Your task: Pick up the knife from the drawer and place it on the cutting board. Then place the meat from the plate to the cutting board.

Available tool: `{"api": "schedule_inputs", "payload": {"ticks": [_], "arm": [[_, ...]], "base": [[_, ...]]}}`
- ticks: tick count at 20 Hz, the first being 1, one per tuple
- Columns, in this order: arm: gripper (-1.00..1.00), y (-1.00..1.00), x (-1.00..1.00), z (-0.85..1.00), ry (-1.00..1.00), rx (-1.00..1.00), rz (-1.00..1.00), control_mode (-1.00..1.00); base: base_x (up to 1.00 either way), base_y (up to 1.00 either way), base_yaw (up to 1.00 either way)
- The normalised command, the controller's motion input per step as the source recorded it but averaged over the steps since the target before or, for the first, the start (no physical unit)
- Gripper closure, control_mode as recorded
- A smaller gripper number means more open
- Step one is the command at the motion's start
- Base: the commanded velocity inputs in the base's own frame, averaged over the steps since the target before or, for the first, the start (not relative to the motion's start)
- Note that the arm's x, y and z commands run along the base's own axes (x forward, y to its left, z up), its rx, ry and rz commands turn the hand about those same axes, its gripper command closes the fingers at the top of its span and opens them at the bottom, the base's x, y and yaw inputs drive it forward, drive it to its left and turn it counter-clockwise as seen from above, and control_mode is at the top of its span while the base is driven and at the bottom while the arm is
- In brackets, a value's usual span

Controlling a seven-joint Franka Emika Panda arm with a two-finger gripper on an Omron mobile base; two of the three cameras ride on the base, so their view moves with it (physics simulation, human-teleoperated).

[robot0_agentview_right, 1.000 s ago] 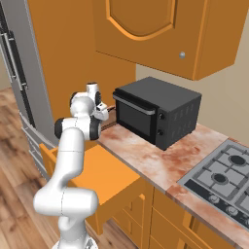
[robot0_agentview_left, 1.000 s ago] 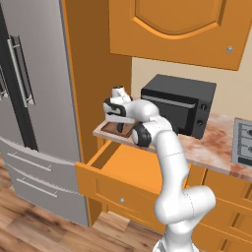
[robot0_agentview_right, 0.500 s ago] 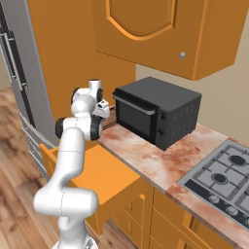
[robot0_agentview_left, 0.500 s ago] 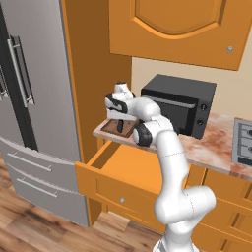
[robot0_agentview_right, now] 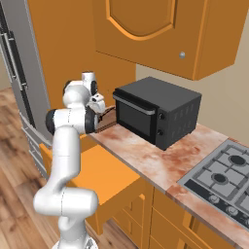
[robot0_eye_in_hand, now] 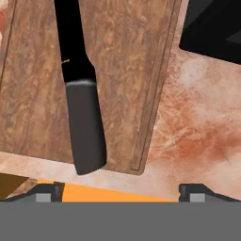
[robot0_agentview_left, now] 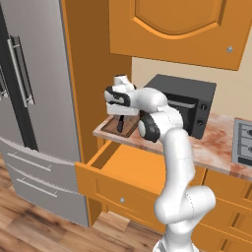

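The knife (robot0_eye_in_hand: 80, 108) is laid on the board (robot0_eye_in_hand: 122, 70), on a marbled counter (robot0_eye_in_hand: 193, 136) left of the microwave (robot0_agentview_left: 189, 101); the gripper (robot0_eye_in_hand: 120, 190) is held wide above, empty.

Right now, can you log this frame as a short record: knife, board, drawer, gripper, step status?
knife: lying flat on the cutting board, released
cutting board: on the counter's left end, beside the microwave
drawer: pulled open below the counter
gripper: open, above the board, holding nothing
step status: knife placed; meat move not yet done
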Motion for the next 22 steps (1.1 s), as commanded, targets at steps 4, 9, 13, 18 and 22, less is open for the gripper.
{"api": "schedule_inputs", "payload": {"ticks": [4,9,13,18,22], "arm": [[-1.00,-0.23,-1.00,0.00,-0.12,0.04,-0.01,-1.00],[-1.00,-0.26,-1.00,0.15,-0.22,0.07,-0.01,-1.00],[-1.00,-0.31,-1.00,0.62,-0.25,0.15,-0.03,-1.00],[-1.00,-0.34,-1.00,0.83,-0.05,0.19,-0.07,-1.00],[-1.00,-0.14,-1.00,0.95,0.13,0.12,0.01,-1.00]], "base": [[0.00,0.00,0.00],[0.00,0.00,0.00],[0.00,0.00,0.00],[0.00,0.00,0.00],[0.00,0.00,0.00]]}}
